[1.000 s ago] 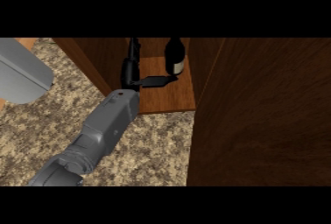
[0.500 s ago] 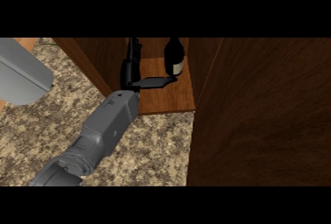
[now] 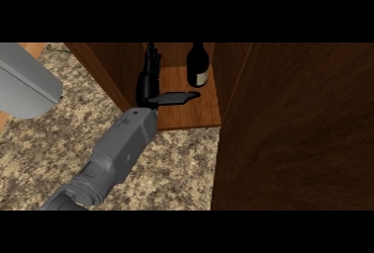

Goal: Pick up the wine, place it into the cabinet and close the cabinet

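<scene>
While shelved, wine (image 3: 197,66) stands upright.

A single head view looks steeply down from above and close onto the open brown wooden cabinet (image 3: 191,106); its shelf fills the upper middle, its dark door the right side, the speckled granite counter (image 3: 44,148) lies to its left

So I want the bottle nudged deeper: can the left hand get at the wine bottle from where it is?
Probably yes. The left hand is open inside the cabinet, beside the wine bottle on the shelf, with nothing showing between them.
</scene>
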